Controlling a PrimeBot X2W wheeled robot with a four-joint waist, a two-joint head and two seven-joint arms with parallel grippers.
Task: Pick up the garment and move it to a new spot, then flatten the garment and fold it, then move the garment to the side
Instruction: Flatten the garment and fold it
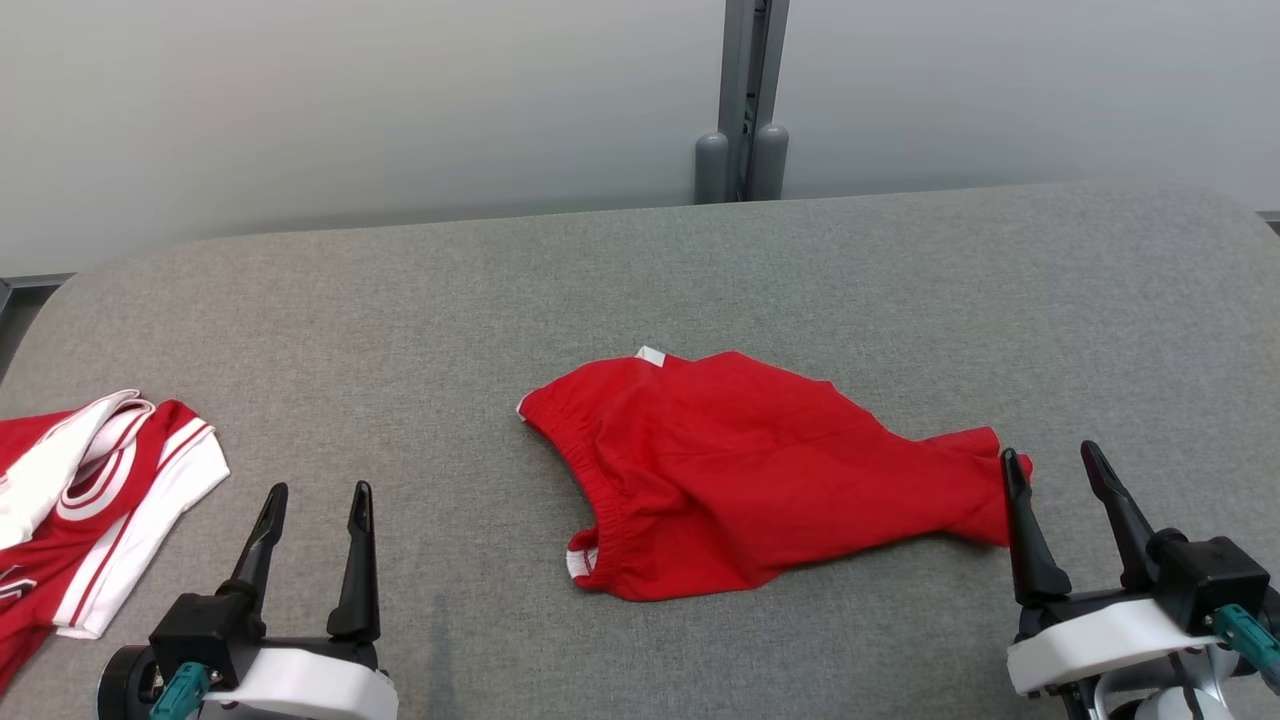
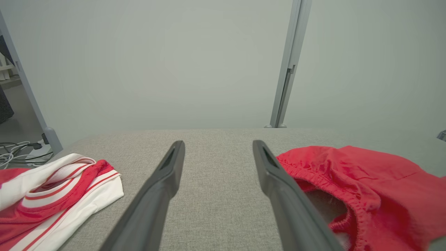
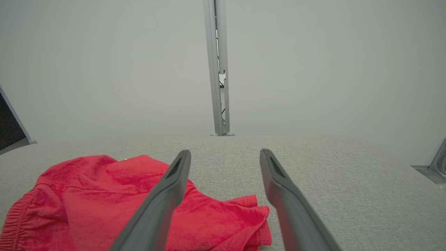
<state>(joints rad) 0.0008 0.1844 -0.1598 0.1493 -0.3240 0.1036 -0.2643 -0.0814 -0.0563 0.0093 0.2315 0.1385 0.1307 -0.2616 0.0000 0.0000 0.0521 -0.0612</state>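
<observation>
Garment — red, rumpled — lies mid-counter, with wide bare surface behind it. Right claw hangs spread and empty by its right hem; left claw — also spread, empty — sits between it and a jersey at the left edge.

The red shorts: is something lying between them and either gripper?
Nothing visible does. Bare table separates the left gripper from the red shorts; the right gripper stands at their leg end. The striped jersey lies off to the left.
</observation>
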